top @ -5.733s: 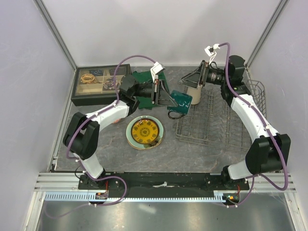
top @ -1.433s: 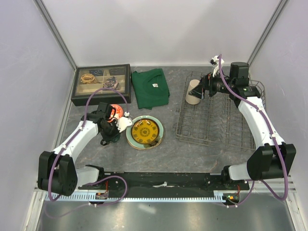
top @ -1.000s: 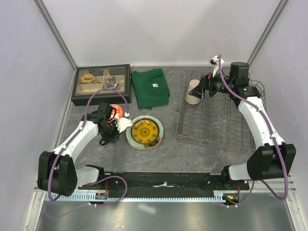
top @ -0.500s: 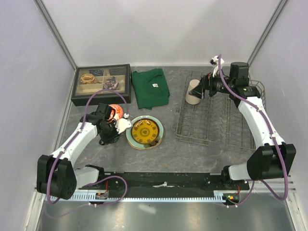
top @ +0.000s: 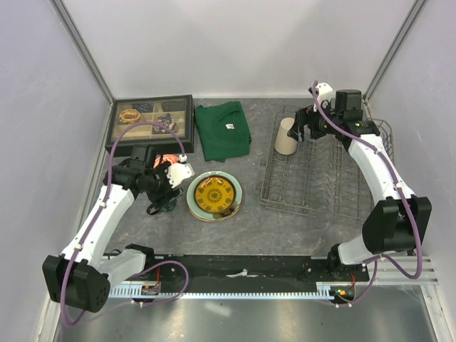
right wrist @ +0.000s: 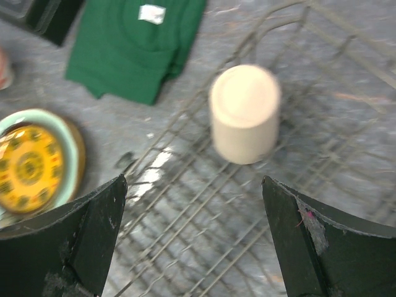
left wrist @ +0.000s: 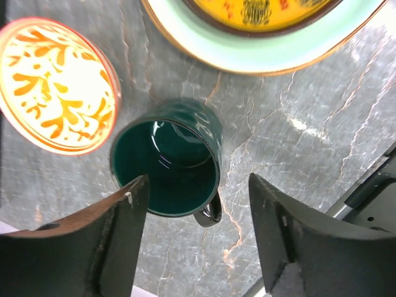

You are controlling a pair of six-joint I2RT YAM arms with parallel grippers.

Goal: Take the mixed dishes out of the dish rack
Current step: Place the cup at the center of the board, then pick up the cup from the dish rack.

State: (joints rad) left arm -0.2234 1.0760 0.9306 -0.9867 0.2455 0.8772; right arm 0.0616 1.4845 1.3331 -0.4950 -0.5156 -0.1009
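The dark green mug (left wrist: 167, 159), the red-and-white bowl (left wrist: 55, 83) and the stack of plates (top: 214, 195) are out on the table (top: 285, 222), only 1 dish, the beige tumbler (right wrist: 245, 114), is in the dish rack (top: 299, 187), and the left gripper (left wrist: 197, 185) and right gripper (right wrist: 193, 182) are wide open, holding nothing.

Free room around the dish rack (top: 318, 178). The beige tumbler (right wrist: 244, 114) stands alone in its far left corner, and the rest of the wire floor is bare. Raised wires close its far and right edges. To its left, open table (top: 249, 214) reaches the stacked plates (top: 214, 195). Beyond these, the dark green mug (left wrist: 167, 159) is hemmed by the red-and-white bowl (left wrist: 55, 86) just beside it.
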